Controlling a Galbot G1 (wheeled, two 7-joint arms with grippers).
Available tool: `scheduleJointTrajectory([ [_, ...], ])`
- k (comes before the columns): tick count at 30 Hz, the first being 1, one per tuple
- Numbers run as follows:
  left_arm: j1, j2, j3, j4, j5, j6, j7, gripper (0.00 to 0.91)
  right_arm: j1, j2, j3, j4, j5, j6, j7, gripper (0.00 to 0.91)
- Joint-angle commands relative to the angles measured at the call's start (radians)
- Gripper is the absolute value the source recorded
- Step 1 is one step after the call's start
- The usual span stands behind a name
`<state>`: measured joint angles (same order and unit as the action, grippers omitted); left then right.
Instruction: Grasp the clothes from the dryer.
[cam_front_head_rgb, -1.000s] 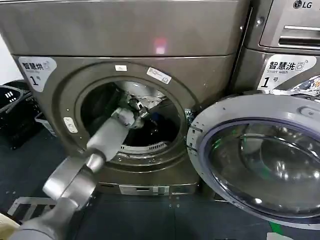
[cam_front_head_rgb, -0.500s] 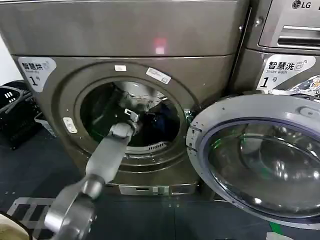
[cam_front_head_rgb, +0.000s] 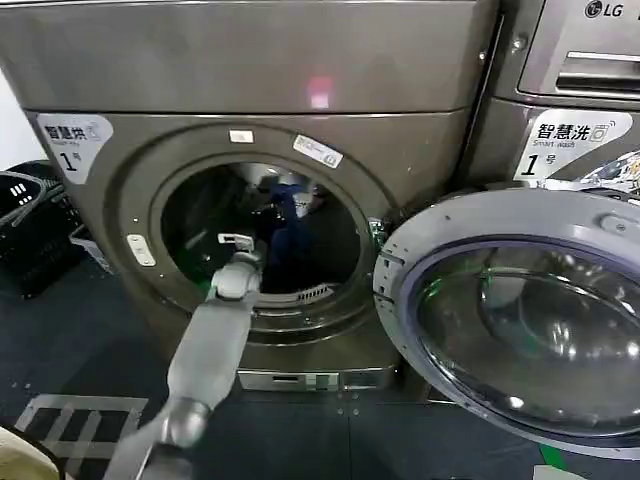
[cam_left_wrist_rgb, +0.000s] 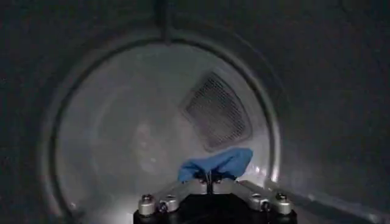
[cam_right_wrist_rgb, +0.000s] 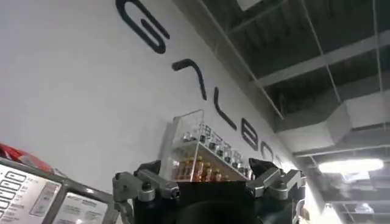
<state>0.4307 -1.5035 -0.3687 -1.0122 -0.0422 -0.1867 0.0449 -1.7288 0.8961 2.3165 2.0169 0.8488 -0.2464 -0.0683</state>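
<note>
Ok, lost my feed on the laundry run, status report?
Left gripper shut on blue cloth, inside the dryer drum. Right gripper idle, aimed at a wall. Dryer door swung open, porthole unobstructed.

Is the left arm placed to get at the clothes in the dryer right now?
Probably yes. The door hangs open, the left gripper is inside the dryer, closed on the blue clothes, nothing between.

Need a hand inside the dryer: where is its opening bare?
Bare: the dryer opening left of the left arm. Crowded: centre, where the left end effector grips the clothes. Right end effector faces a wall.
</note>
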Motion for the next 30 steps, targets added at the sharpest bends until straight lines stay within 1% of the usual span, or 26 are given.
scheduleJointTrajectory([
  [1,0.069,-0.019,-0.021,-0.085,0.048,-0.037,-0.117,0.0,-0.014,-0.006,0.018,-0.011,-0.002,0.014,0.025,0.907],
  [12,0.056,-0.025,-0.02,-0.085,0.056,-0.016,-0.108,0.0,-0.016,-0.008,0.031,-0.014,0.006,0.019,0.025,0.907],
  [15,0.059,-0.026,-0.018,-0.086,0.058,-0.013,-0.101,0.0,-0.015,-0.006,0.036,-0.013,0.005,0.017,0.011,0.907],
  [30,0.07,-0.031,-0.016,-0.11,0.064,-0.002,-0.093,0.0,-0.022,-0.005,0.054,-0.01,0.005,0.013,-0.007,0.907],
])
